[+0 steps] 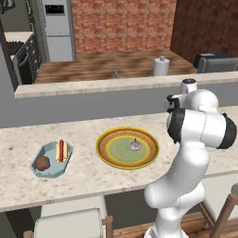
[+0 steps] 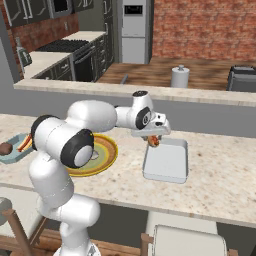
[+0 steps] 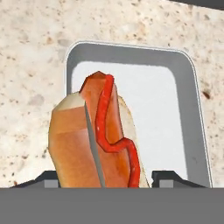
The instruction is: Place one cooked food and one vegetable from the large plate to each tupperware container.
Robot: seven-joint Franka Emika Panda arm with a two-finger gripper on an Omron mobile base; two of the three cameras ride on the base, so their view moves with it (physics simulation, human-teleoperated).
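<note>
My gripper (image 2: pixel 154 138) is shut on a hot dog (image 3: pixel 98 140), a red sausage in a tan bun, and holds it just above the back left end of the grey-white rectangular container (image 2: pixel 166 160). Under the hot dog the container's bare floor (image 3: pixel 166 118) shows. The large plate (image 1: pixel 108 153) with its yellow-brown rim holds just the pale bulb (image 1: pixel 135 145). At the far left the light-blue octagonal container (image 1: pixel 46 153) holds the second hot dog (image 1: pixel 61 150) and the dark brown lump (image 1: pixel 42 162).
A raised ledge (image 1: pixel 93 86) runs behind the speckled counter (image 1: pixel 83 179). A paper towel roll (image 2: pixel 180 76) and a dark toaster (image 2: pixel 242 79) stand on the back counter. Chair backs (image 1: pixel 69 223) rise at the counter's near edge.
</note>
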